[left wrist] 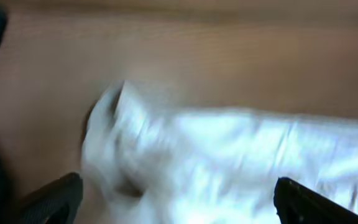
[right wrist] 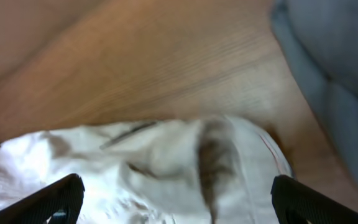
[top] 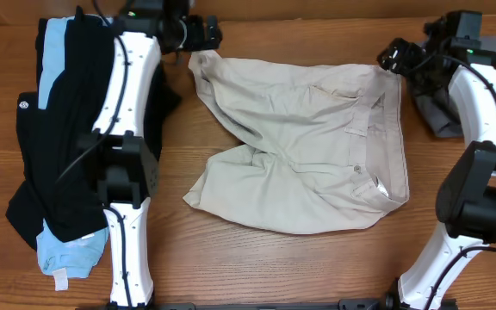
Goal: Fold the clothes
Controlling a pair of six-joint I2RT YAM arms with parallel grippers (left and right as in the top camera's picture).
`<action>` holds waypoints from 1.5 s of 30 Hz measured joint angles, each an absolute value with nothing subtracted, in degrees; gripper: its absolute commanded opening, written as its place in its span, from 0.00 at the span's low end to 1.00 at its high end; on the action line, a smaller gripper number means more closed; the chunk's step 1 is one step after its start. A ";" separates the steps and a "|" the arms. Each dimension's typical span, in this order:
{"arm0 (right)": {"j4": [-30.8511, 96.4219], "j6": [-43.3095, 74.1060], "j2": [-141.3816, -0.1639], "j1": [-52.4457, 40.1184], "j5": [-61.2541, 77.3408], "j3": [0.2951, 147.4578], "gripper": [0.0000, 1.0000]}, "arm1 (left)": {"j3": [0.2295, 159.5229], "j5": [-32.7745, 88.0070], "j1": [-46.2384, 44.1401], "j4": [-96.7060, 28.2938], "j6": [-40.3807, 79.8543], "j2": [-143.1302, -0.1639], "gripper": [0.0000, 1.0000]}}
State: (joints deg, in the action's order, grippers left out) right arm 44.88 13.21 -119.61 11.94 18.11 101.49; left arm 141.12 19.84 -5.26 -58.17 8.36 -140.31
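Beige shorts (top: pixel 308 146) lie spread on the wooden table, waistband to the right, one leg hem at the far left corner. My left gripper (top: pixel 203 36) hovers open over that far left hem; the left wrist view shows blurred pale cloth (left wrist: pixel 229 162) between its wide-apart fingers (left wrist: pixel 179 199). My right gripper (top: pixel 396 57) is open above the far right waistband corner; the right wrist view shows the crumpled waistband (right wrist: pixel 185 162) between its fingers (right wrist: pixel 178 198). Neither gripper holds cloth.
A pile of black and light blue clothes (top: pixel 54 146) lies along the left edge. Grey folded cloth (top: pixel 442 116) lies at the far right, seen also in the right wrist view (right wrist: pixel 334 68). The bare wooden table (top: pixel 257 267) shows in front.
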 measured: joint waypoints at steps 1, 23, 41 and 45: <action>46.30 13.30 -119.50 12.10 18.09 101.60 1.00 | 141.40 20.08 -4.86 -61.17 6.37 -140.27 0.91; 53.23 13.45 -119.09 10.41 18.00 101.78 1.00 | 137.32 0.05 -8.01 -60.88 0.71 -146.63 0.70; 54.06 13.45 -119.09 10.41 18.02 101.78 1.00 | 138.15 -1.13 -7.60 -71.00 7.68 -150.74 0.75; 54.13 13.47 -119.09 10.41 18.00 101.78 1.00 | 138.30 -1.04 -6.61 -77.97 7.84 -150.67 0.75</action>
State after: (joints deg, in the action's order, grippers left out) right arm 54.13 13.47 -119.09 10.41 18.00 101.78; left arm 138.30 -1.04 -6.61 -77.97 7.84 -150.67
